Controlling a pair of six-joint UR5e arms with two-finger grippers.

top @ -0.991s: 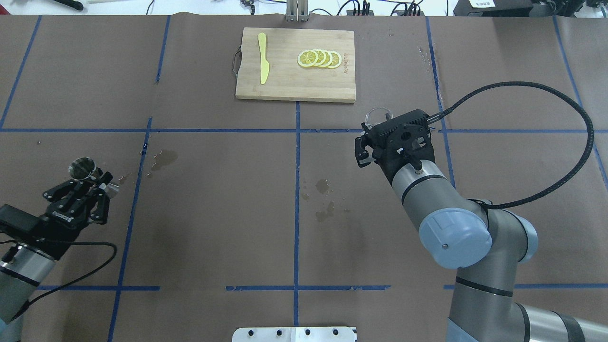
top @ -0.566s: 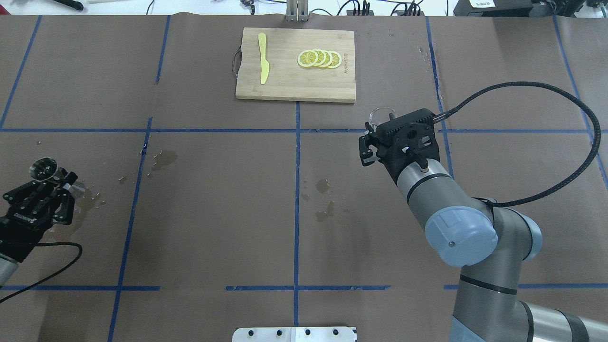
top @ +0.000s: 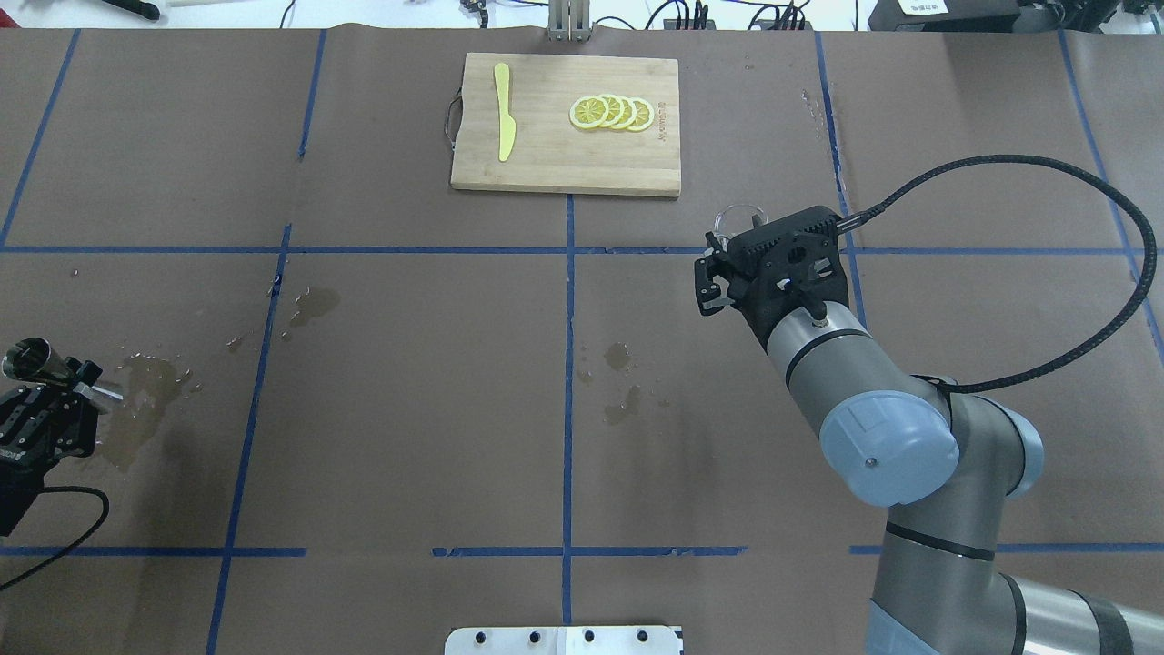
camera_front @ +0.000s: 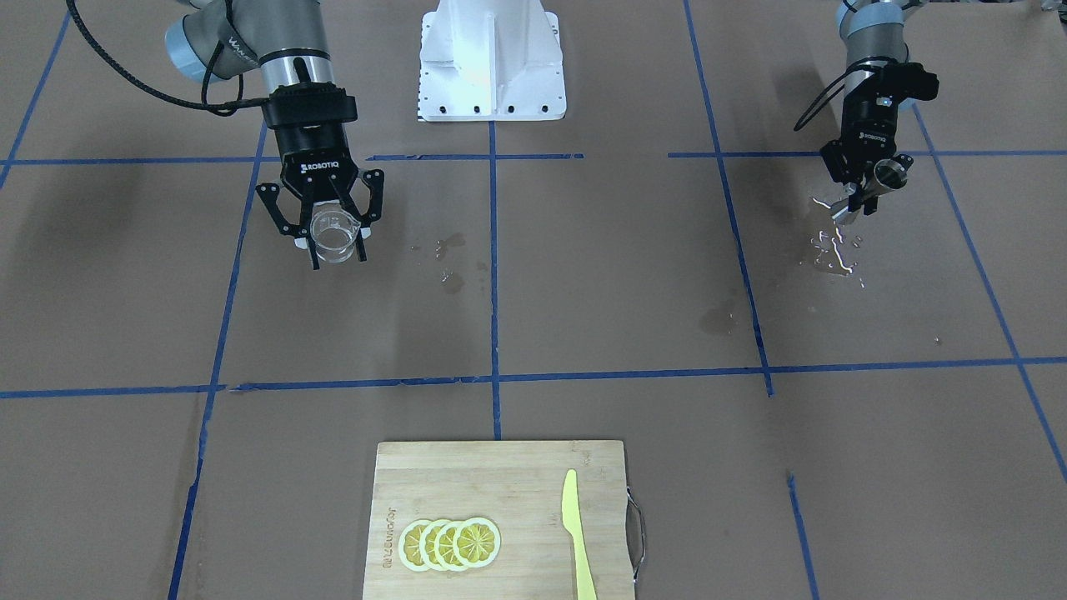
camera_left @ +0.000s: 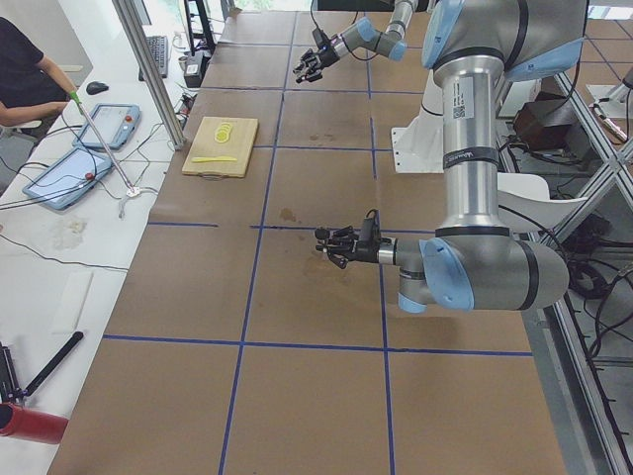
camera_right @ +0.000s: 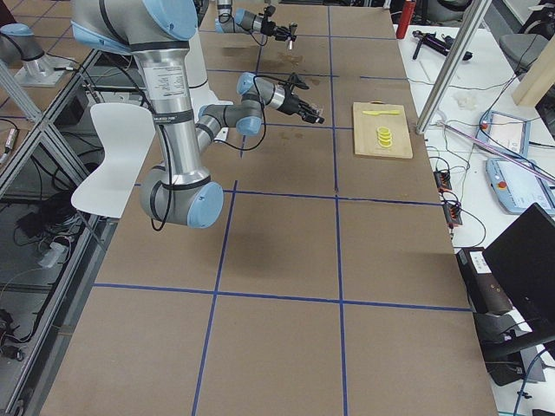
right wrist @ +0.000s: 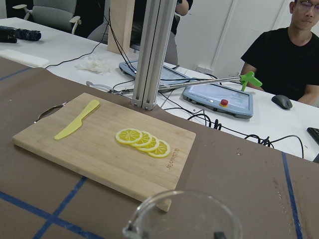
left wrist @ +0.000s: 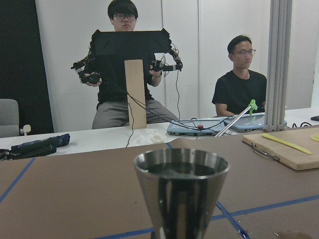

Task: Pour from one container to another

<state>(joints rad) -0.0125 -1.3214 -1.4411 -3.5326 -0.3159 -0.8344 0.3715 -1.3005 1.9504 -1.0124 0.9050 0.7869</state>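
Note:
The clear glass beaker (camera_front: 333,235) hangs upright a little above the table, and my right gripper (camera_front: 337,253) is shut on it, fingers on both sides. From overhead only the beaker's rim (top: 738,218) shows beyond the right wrist; the right wrist view catches the beaker rim (right wrist: 185,215) at its bottom edge. My left gripper (camera_front: 859,202) is shut on the silver jigger (camera_front: 884,177), holding it at the waist and tilted. Overhead, the jigger (top: 29,358) and left gripper (top: 65,387) are at the far left edge. The jigger (left wrist: 180,191) fills the lower middle of the left wrist view.
A wet puddle (top: 136,409) lies on the brown paper beside the left gripper, and smaller damp spots (top: 623,382) mark the middle. At the far side sits a wooden cutting board (top: 564,159) with lemon slices (top: 611,112) and a yellow knife (top: 503,109). Operators sit beyond the table.
My left arm has carried the jigger leftward and toward the robot, uncovering a wet puddle where it was. The right arm with the beaker has drifted slightly right.

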